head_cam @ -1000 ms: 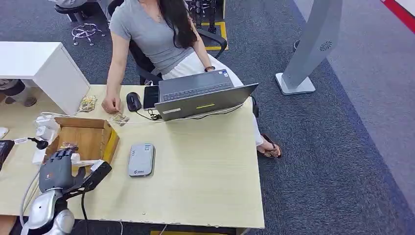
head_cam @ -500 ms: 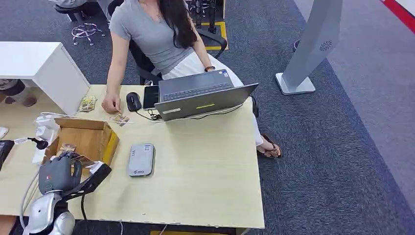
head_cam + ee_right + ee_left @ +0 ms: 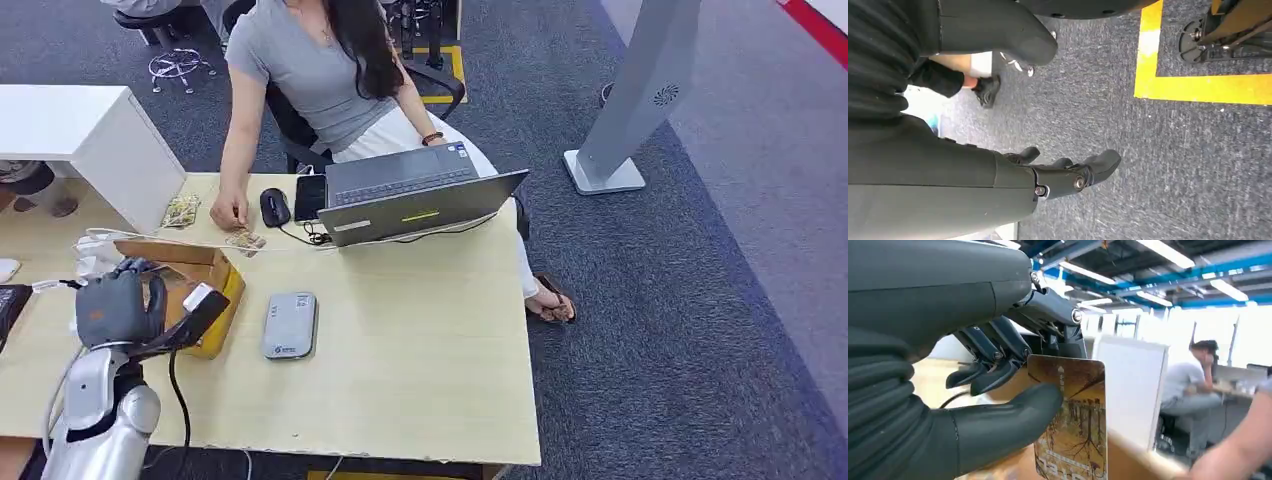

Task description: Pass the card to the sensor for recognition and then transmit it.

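The card [image 3: 1070, 420] is pinched upright between thumb and fingers of the left hand [image 3: 118, 305], above the cardboard box [image 3: 205, 268], ready for the grey sensor [image 3: 289, 325] nearby. The right hand [image 3: 1068, 172] hangs loose, nothing held.

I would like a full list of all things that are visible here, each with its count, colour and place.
card: one, brown picture print, pinched by the left hand
card reader: one, grey, flat on the table near the box
cardboard box: one, brown, open, at the table's left part
table: one, light wood
laptop: one, grey, open, at the far edge
mouse: one, black, left of the laptop
phone: one, black, between mouse and laptop
person: one, grey top, seated behind the table
cabinet: one, white, far left
stand: one, grey, on the carpet
left hand: grey, over the box
right hand: dark, hanging above the carpet, holding nothing
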`<control>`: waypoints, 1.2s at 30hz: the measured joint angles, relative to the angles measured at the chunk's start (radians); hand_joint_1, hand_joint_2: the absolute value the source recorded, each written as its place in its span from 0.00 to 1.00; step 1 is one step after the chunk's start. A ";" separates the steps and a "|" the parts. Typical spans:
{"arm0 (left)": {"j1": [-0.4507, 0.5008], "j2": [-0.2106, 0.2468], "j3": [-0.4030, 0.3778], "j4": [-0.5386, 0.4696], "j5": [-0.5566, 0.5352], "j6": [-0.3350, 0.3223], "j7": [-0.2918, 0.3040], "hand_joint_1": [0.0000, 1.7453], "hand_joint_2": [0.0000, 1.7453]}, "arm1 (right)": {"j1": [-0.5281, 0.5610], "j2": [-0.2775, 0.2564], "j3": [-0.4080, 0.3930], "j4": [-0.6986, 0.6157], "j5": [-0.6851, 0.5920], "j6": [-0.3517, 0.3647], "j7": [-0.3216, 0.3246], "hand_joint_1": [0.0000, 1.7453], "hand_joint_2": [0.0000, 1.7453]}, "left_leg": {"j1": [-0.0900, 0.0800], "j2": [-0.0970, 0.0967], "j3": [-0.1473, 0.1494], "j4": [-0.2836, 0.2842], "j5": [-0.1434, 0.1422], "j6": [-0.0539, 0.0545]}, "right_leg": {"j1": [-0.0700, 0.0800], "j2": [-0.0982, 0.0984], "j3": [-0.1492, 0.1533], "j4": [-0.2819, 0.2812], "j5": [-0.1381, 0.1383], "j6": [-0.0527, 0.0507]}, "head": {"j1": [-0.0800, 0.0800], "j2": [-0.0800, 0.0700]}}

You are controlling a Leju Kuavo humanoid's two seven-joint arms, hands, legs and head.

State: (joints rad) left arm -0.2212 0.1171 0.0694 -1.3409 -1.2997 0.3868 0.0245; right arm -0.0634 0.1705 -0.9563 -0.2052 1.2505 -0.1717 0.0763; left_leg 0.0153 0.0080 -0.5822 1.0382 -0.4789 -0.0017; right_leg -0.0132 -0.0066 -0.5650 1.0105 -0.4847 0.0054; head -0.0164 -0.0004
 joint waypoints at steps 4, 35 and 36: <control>-0.106 -0.007 -0.032 0.013 -0.017 -0.003 0.032 1.00 1.00 | -0.005 0.000 0.009 0.000 0.007 0.001 0.000 0.00 1.00 | 0.000 0.001 0.000 0.000 0.001 -0.001 | 0.000 0.001 0.000 0.000 0.003 -0.001 | 0.000 0.000; -0.683 -0.040 -0.122 0.522 -0.269 0.056 0.192 1.00 1.00 | -0.017 0.004 0.069 0.000 0.088 0.031 0.008 0.00 1.00 | 0.000 0.001 -0.005 0.001 0.008 -0.001 | 0.000 0.001 -0.005 0.000 0.009 0.000 | 0.000 0.000; -0.687 -0.041 -0.124 0.531 -0.269 0.056 0.192 1.00 1.00 | -0.017 0.004 0.070 0.000 0.087 0.031 0.008 0.00 1.00 | 0.000 0.001 -0.005 0.001 0.008 -0.001 | 0.000 0.001 -0.005 0.000 0.009 0.000 | 0.000 0.000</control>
State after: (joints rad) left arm -0.9084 0.0759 -0.0542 -0.8098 -1.5690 0.4429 0.2163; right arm -0.0799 0.1743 -0.8865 -0.2049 1.3378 -0.1408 0.0839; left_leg 0.0153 0.0090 -0.5869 1.0389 -0.4710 -0.0023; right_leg -0.0132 -0.0052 -0.5705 1.0107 -0.4758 0.0054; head -0.0164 -0.0004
